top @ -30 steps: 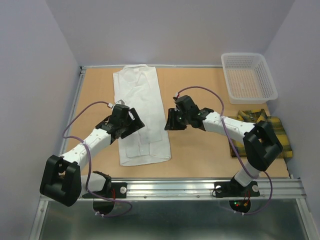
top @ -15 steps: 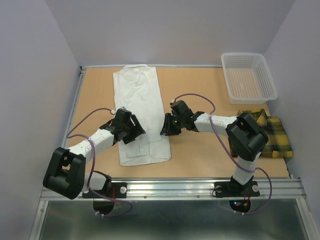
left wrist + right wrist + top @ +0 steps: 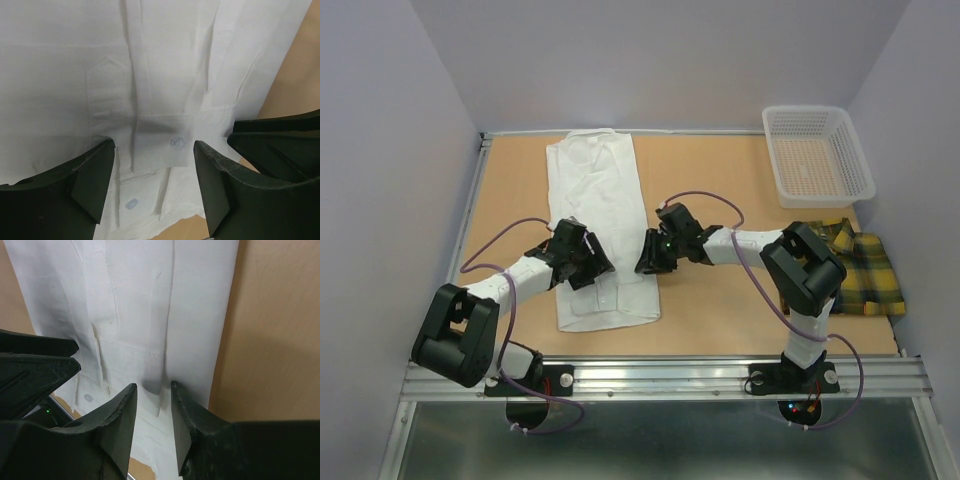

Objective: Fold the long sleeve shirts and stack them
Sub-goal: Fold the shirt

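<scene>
- A white long sleeve shirt (image 3: 600, 195) was laid flat on the left half of the table (image 3: 720, 305), with its collar at the far end. It appeared to have been narrowed into a long strip, with the sleeves turned in over the body.
- The left gripper (image 3: 594, 270) was lowered over the near end of that shirt. Its jaws were spread wide on either side of a buttoned cuff, and nothing was gripped between them.
- The right gripper (image 3: 645, 262) was placed close beside it, at the shirt's right edge. Only a narrow gap was left between its jaws, and flat cloth could be seen through the gap; no fold looked pinched.
- The plaid shirt (image 3: 865, 275) was left in a flat, folded bundle at the right edge of the table, well apart from the white one and just in front of a mesh basket (image 3: 817, 110).
- Progress was judged as about halfway. The white shirt's crosswise folds were not yet made, the plaid shirt was already folded, and nothing was stacked.
</scene>
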`<state>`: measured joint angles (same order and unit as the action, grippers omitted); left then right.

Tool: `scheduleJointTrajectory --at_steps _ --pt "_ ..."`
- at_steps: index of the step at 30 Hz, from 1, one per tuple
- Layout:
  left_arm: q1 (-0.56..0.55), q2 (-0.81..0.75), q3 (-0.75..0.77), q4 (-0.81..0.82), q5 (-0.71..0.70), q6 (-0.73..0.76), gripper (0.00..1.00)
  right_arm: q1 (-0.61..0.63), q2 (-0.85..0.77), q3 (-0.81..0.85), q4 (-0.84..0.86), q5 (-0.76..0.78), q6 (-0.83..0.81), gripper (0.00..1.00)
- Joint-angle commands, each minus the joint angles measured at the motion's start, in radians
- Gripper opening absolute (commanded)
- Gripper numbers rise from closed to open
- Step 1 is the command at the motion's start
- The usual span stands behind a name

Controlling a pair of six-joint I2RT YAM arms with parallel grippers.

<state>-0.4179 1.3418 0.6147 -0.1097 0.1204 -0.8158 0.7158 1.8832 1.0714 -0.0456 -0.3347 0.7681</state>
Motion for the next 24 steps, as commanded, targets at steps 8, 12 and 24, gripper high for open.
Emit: scheduleJointTrajectory --at_steps 8,12,24 --pt "-0.007 0.01 -0.035 0.018 0.013 0.038 0.76 0.034 0.024 0.053 0.035 -0.018 0.023 0.2" --pt "-0.007 0.005 -0.041 0.018 0.007 0.044 0.76 0.036 0.005 0.056 0.035 -0.012 0.033 0.05" --pt "-0.007 0.014 -0.027 0.015 0.019 0.058 0.76 0.034 -0.076 0.056 0.035 -0.018 0.091 0.01"
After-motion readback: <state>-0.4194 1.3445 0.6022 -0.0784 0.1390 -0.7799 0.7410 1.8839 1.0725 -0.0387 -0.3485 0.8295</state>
